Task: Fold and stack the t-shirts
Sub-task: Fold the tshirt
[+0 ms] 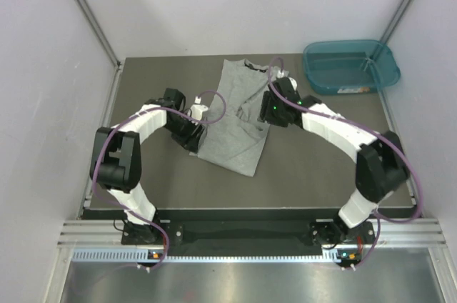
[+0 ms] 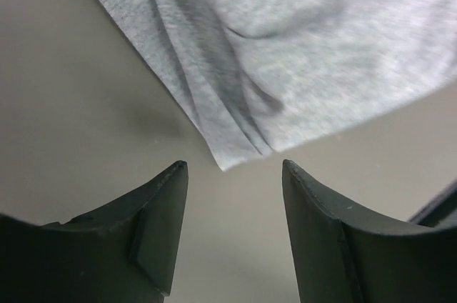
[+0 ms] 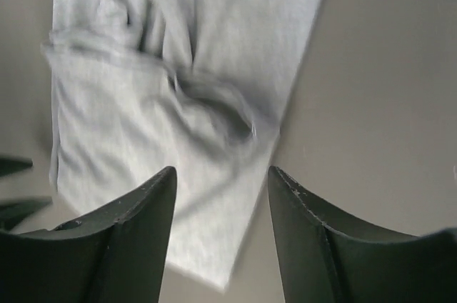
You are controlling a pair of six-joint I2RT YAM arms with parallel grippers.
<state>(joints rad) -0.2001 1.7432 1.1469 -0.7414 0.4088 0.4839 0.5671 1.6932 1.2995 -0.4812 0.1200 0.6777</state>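
A light grey t-shirt (image 1: 232,128) lies in the middle of the dark worktop (image 1: 321,167), folded into a narrow strip with several creases. The left arm arcs from its base at the near left, rises, then bends inward and low, bringing the left gripper (image 1: 194,137) to the shirt's left edge near its near end. Seen from the left wrist, the jaws of that gripper (image 2: 232,167) are spread and hold nothing, and a folded corner of the t-shirt (image 2: 285,53) lies on the worktop just beyond the gap between them. The right arm mirrors this from the near right, elbow high, with the right gripper (image 1: 270,111) over the shirt's right edge, further from the bases than the left one. In the right wrist view its jaws (image 3: 221,171) are also spread and pinch nothing, with wrinkled cloth (image 3: 143,124) below them. The shirt's long axis runs from the near side to the far side, leaning slightly, with the collar (image 1: 251,66) at the far end. A teal plastic tub (image 1: 335,87) sits well apart at the far right corner.
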